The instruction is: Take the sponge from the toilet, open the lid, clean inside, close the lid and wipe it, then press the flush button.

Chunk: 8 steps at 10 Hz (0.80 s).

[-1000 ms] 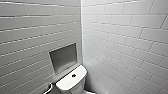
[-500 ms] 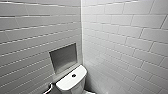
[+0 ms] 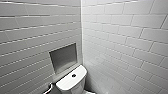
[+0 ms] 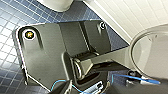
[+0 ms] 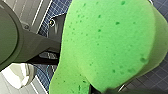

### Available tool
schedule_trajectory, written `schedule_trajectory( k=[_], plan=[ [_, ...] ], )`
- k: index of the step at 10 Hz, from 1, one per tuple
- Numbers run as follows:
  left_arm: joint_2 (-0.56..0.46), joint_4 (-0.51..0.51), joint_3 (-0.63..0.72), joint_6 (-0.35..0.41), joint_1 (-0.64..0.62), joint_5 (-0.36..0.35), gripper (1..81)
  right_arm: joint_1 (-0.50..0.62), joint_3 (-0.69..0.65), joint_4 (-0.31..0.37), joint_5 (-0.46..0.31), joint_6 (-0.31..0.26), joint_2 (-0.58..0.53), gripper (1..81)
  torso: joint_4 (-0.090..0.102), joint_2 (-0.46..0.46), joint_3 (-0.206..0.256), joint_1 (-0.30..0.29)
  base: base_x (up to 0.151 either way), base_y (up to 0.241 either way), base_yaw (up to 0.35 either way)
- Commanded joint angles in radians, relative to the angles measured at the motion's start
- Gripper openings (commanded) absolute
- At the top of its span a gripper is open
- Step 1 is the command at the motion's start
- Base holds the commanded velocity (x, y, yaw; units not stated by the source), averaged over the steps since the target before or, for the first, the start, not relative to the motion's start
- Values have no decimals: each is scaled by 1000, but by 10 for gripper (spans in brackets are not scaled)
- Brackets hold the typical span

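Above the blue tiled floor (image 5: 160, 75), the sponge (image 5: 107, 42) is held in the right end effector (image 5: 100, 90); the left end effector (image 4: 85, 86) is open and empty.

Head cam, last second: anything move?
Nothing visibly changed. The toilet, the flush button on its tank and the wall niche sit where they were; the camera held steady. The sponge hangs off the floor at the right wrist, with no earlier picture there to compare.
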Motion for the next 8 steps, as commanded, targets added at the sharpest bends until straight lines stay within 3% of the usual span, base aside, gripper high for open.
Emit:
schedule_trajectory(
  k=[1, 3, 8],
  plan=[
    [-98, -324, 59, 199, -190, -9, 811, 27, 19, 11, -62, 1, -24, 10, 0, 0, 0, 0, 0, 0, 0],
    [-93, -281, 81, 231, -250, -9, 811, 25, 23, -1, -64, -1, -22, 10, 0, 0, 0, 0, 0, 0, 0],
    [-136, -295, 250, 219, -491, 3, 811, 27, 37, -6, -65, -1, -27, 10, 0, 0, 0, 0, 0, 0, 0]
  ],
)
